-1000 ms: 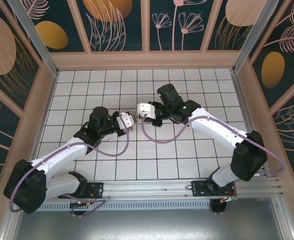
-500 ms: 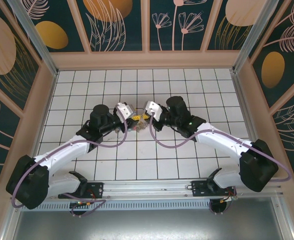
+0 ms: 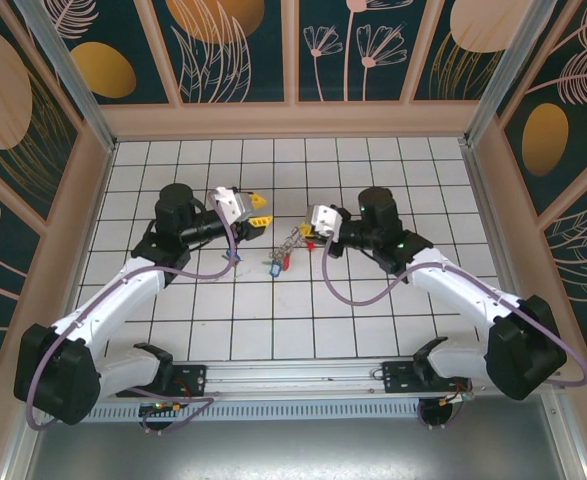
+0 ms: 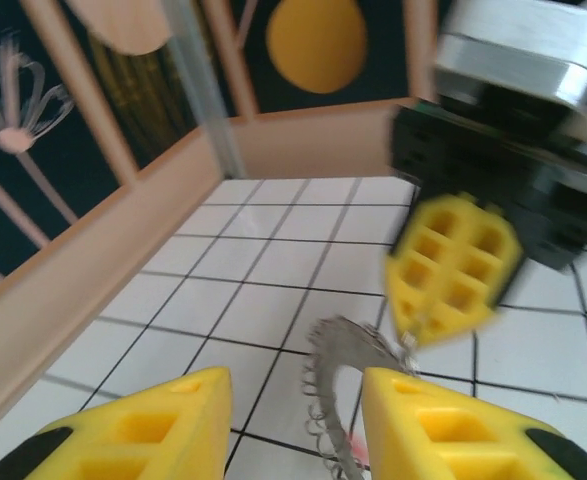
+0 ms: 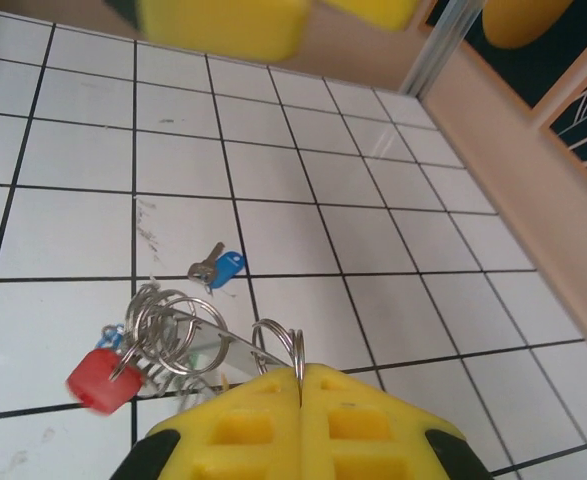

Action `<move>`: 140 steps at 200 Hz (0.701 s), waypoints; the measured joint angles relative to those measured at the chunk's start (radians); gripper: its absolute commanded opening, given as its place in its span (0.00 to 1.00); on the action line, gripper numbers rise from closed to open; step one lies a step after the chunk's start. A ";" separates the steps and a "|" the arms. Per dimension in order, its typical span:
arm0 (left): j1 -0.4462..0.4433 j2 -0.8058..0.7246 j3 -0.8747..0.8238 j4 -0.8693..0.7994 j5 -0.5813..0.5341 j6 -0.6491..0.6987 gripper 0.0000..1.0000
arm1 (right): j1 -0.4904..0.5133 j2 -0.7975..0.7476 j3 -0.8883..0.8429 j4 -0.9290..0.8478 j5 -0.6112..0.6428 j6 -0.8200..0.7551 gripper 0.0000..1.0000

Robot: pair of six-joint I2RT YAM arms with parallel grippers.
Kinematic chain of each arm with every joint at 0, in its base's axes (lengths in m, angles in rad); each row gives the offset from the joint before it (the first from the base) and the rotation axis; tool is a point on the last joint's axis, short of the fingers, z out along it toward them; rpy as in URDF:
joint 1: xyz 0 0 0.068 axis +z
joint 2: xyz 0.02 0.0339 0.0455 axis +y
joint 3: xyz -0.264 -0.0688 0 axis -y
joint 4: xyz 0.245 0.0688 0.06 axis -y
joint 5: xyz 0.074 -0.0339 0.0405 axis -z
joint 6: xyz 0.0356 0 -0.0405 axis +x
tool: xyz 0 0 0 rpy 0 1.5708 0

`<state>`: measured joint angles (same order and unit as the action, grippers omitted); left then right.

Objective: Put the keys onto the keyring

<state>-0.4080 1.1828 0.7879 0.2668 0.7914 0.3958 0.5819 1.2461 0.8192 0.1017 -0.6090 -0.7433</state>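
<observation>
My right gripper (image 3: 309, 231) (image 5: 301, 375) is shut on a small wire loop of the grey keyring (image 5: 201, 343), which hangs above the floor (image 3: 291, 243). A red-headed key (image 5: 97, 380) (image 3: 286, 261) dangles from the keyring, with a bit of blue beside it (image 3: 274, 268). A loose blue-headed key (image 5: 221, 268) (image 3: 235, 258) lies flat on the tiles. My left gripper (image 3: 258, 208) (image 4: 295, 400) is open, its yellow fingers (image 4: 173, 420) apart with nothing between them. It faces the keyring (image 4: 345, 365) from the left, a short way off.
White tiled floor (image 3: 373, 300) enclosed by low beige walls (image 3: 293, 120). In the left wrist view the right gripper's yellow finger (image 4: 453, 265) hangs just above the ring. Both cables loop over the near tiles.
The left gripper has opened and pulled back up and to the left. The right gripper has drawn away to the right with the keyring, so the two no longer meet.
</observation>
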 measured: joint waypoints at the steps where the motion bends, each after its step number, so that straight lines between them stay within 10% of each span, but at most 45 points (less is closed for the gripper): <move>1: 0.000 0.000 0.000 -0.001 0.003 0.004 0.40 | -0.004 -0.001 0.000 0.000 -0.005 -0.005 0.00; 140: -0.108 0.140 0.075 -0.087 0.083 0.270 0.20 | -0.052 0.024 0.060 -0.042 -0.214 -0.113 0.00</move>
<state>-0.5163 1.3231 0.8631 0.1802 0.8745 0.6655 0.5301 1.2705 0.8795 0.0593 -0.8227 -0.8558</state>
